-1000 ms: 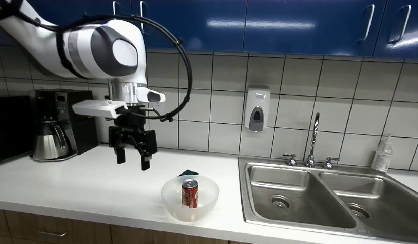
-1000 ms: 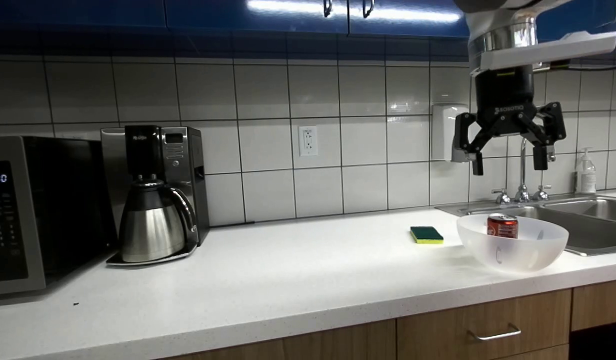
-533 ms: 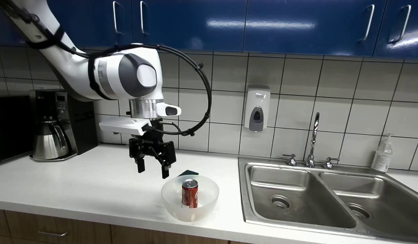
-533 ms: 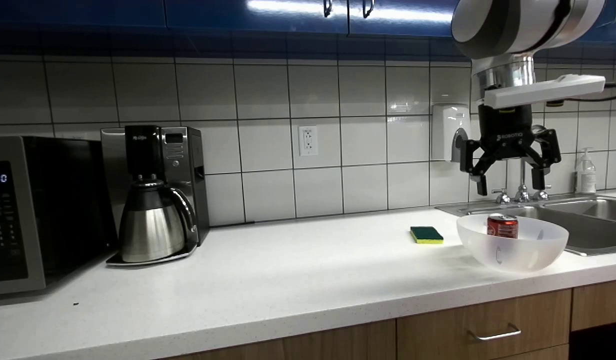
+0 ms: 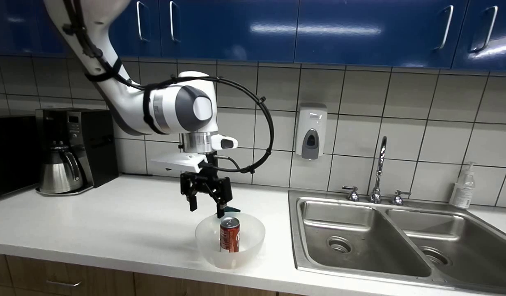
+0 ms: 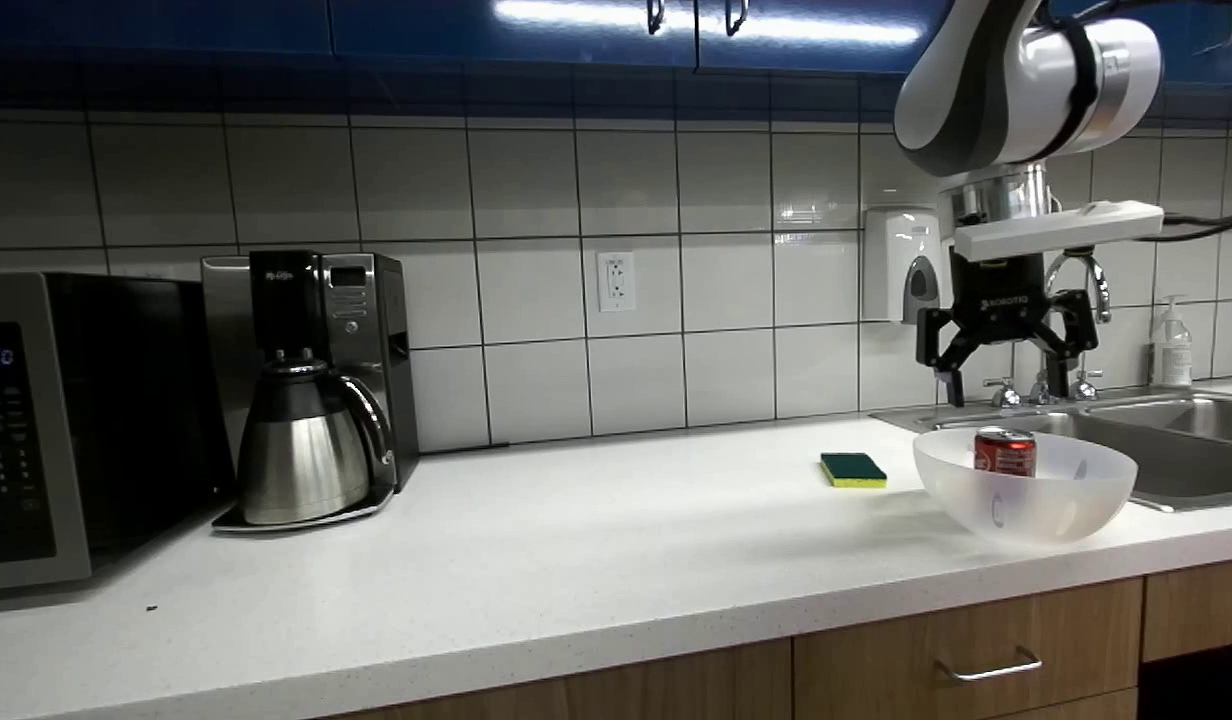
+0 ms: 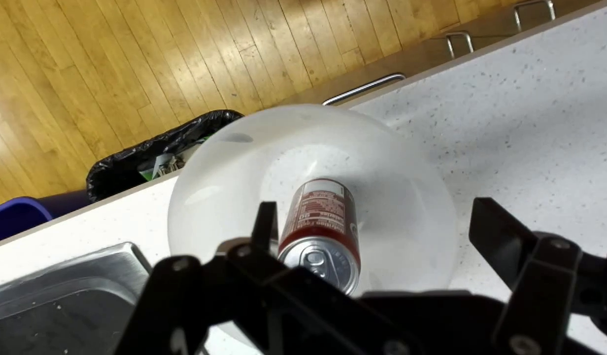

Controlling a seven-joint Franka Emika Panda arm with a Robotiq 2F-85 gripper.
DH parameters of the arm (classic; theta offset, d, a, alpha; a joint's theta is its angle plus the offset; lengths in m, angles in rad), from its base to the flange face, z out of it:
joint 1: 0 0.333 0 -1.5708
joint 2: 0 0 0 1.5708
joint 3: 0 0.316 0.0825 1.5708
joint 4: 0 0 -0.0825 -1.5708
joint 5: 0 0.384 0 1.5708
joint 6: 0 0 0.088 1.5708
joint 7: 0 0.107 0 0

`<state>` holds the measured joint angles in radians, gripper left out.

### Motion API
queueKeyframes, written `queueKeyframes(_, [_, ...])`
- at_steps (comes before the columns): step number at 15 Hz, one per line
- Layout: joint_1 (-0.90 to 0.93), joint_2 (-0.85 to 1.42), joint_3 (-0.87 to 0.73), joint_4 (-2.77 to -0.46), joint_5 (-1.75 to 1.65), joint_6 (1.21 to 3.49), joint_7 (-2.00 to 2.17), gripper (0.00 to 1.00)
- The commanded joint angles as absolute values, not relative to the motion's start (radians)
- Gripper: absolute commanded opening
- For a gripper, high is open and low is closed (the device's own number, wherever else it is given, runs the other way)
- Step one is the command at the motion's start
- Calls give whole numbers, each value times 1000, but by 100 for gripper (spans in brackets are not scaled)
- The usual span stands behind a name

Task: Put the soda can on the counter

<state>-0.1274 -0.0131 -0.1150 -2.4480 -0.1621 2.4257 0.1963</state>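
The soda can [image 5: 229, 236] is red with a silvery top and stands upright inside a frosted clear bowl [image 5: 253, 246]. The can [image 6: 1005, 455] and bowl [image 6: 1026, 515] also show in the other views. The bowl sits on the white counter [image 6: 576, 540]. My gripper [image 5: 207, 208] is open and empty, above the bowl's rim and up-left of the can in that exterior view. In the wrist view the can [image 7: 323, 212] appears between the spread fingers [image 7: 376, 214], nearer the left one. The left finger linkage hides part of its top.
A green and yellow sponge [image 6: 853, 470] lies behind the bowl. The steel double sink [image 5: 339, 238] with its faucet [image 5: 378, 172] is beside the bowl. A coffee maker with a pot [image 6: 306, 440] and a microwave [image 6: 96, 420] stand at the counter's far end. A bin [image 7: 136, 162] is below the counter edge.
My open gripper has moved down and, in an exterior view, to the right toward the bowl. The can, bowl and sponge have not moved.
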Motion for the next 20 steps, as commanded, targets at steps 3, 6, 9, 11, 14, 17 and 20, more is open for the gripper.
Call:
queueKeyframes(3, [-140, 108, -151, -2339, -184, 2444, 185, 100])
queueKeyframes(6, [-138, 148, -170, -2308, -183, 2447, 183, 100])
queueKeyframes(9, [-136, 179, -180, -2288, -178, 2459, 177, 100])
queueKeyframes(11, [-135, 197, -184, -2281, -174, 2475, 174, 100])
queueKeyframes(14, [-135, 224, -187, -2275, -169, 2496, 168, 100])
queueKeyframes(17, [-132, 248, -189, -2276, -171, 2517, 170, 100])
queueKeyframes(20, [-130, 272, -190, -2278, -169, 2541, 168, 100])
